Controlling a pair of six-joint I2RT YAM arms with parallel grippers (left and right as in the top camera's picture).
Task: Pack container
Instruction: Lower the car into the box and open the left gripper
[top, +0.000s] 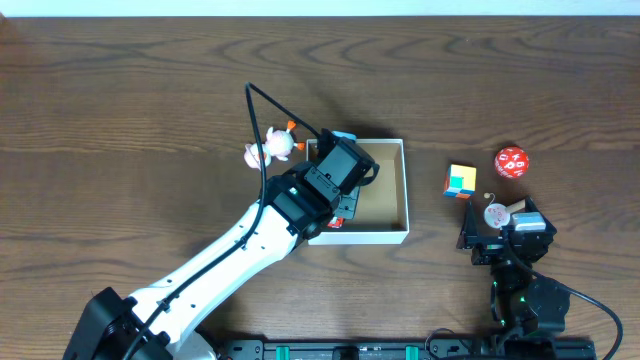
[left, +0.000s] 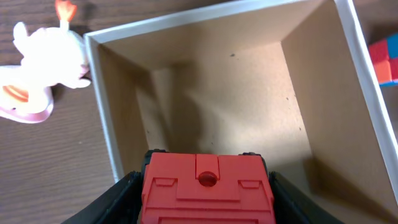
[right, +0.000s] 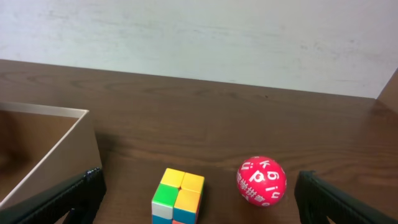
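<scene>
One container (top: 385, 236), one block (left: 208, 190), one cube (top: 460, 181), one ball (top: 511, 161)

The container (top: 370, 237) has white outer walls; its inner walls and floor are plain brown, with no pattern. The red block (left: 208, 186) is one uniform red. The toy figure (top: 268, 148) is pale pink and white with orange tips. The cube (right: 178, 196) shows a 2 x 2 tile pattern in yellow, orange, green and blue. The ball (right: 261, 180) is red, printed with white characters. The table (top: 120, 120) is dark brown with wavy wood grain. The left arm (top: 230, 250) has a white shell and a black wrist section.
</scene>
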